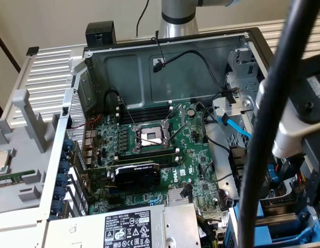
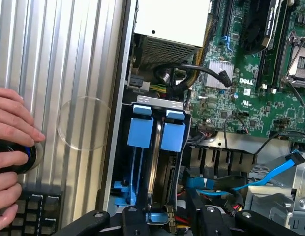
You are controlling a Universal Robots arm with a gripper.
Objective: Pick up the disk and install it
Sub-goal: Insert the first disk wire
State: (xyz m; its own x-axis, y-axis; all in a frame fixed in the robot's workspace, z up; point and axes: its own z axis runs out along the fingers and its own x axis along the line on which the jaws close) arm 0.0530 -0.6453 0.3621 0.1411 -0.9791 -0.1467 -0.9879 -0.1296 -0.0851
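Disk (image 2: 173,136) edge-on in bay (image 2: 160,100) beside lookalike (image 2: 140,132); can't tell if tool (image 2: 169,221) grips it, and I'd align it square and push straight.

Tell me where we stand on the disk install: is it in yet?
Looks done: two silver-metal disks in bright blue plastic carriers stand side by side in the dark drive cage, so ours seems slotted. In hand: the gripper hangs right over those carriers; whether it grips one I cannot tell. Left: confirming full seating, which is hidden. The flat blue cable lies beside the cage, its end apparently unplugged.
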